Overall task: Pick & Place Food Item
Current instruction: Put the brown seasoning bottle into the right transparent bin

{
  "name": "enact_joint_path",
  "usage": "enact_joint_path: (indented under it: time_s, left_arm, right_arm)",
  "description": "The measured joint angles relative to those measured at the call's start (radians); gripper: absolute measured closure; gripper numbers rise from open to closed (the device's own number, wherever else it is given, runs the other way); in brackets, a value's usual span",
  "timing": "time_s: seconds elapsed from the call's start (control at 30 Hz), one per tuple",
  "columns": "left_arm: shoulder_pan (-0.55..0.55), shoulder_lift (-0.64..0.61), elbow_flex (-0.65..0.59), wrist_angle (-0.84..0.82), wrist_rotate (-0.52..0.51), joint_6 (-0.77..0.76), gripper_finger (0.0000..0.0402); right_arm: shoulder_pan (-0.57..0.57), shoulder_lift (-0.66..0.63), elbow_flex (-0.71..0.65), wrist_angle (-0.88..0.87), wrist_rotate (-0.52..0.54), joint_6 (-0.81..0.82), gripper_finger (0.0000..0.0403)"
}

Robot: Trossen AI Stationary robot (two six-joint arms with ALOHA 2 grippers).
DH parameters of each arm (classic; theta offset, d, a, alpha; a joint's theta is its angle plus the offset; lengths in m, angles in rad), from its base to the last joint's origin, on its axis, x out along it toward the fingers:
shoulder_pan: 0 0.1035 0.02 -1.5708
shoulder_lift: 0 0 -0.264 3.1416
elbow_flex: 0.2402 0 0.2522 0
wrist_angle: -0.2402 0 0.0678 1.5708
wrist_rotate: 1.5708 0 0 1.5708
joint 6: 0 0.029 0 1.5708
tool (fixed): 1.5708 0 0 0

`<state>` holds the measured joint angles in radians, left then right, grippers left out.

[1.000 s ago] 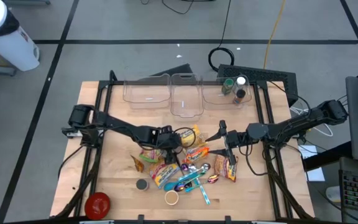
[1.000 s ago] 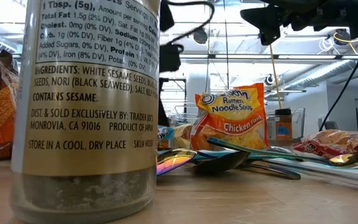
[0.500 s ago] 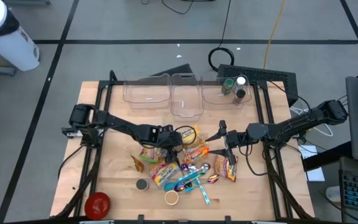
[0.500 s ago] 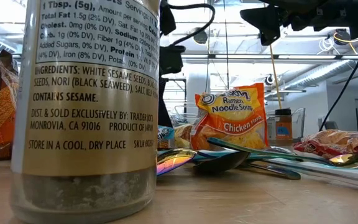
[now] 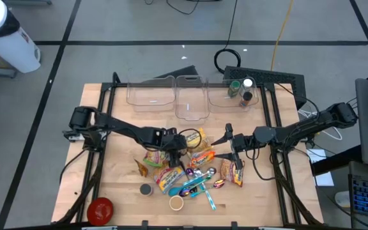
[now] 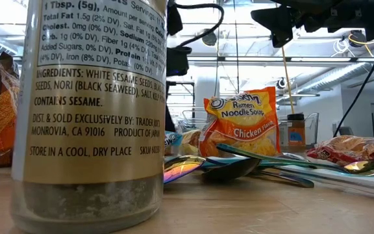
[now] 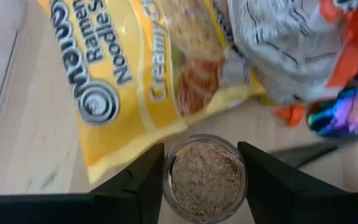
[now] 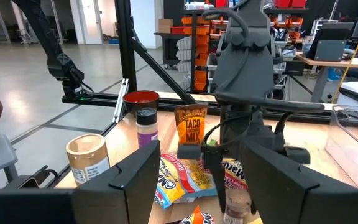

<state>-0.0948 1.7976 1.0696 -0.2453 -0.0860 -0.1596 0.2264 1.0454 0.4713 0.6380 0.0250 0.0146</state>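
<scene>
1. The left gripper [image 5: 175, 153] reaches down into the heap of food packets at the middle of the wooden table [image 5: 117, 185].
2. In the left wrist view a small clear jar [image 7: 205, 176] filled with brown grains stands upright between the two dark fingers [image 7: 143, 180]. The fingers sit just beside its glass on either side; whether they press on it cannot be told.
3. The jar stands next to a yellow ramen packet [image 7: 135, 81], and a shiny iridescent spoon [image 7: 340, 111] lies near it.
4. The right gripper [image 5: 235, 151] hangs high above the table at the right edge of the heap, its fingers spread apart and holding nothing.
5. Three clear bins [image 5: 191, 97] stand in a row along the far edge of the table, well apart from the heap.
6. In the low view a big seasoning jar [image 6: 89, 110] stands close to the camera, with a chicken ramen packet [image 6: 241, 123] upright farther back.
</scene>
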Motion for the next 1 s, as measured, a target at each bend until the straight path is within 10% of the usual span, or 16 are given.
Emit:
enact_joint_path:
  time_s: [0.5,1.0]
  left_arm:
    - [-0.075,-0.222,0.032,0.041,-0.139,0.0,0.0221]
    - [-0.128,-0.217,0.15,0.013,-0.154,0.099,0.0221]
  right_arm:
    - [-0.006,0.143,0.0,0.047,0.184,-0.043,0.0165]
    - [-0.03,0.443,0.229,0.048,0.106,-0.01,0.0082]
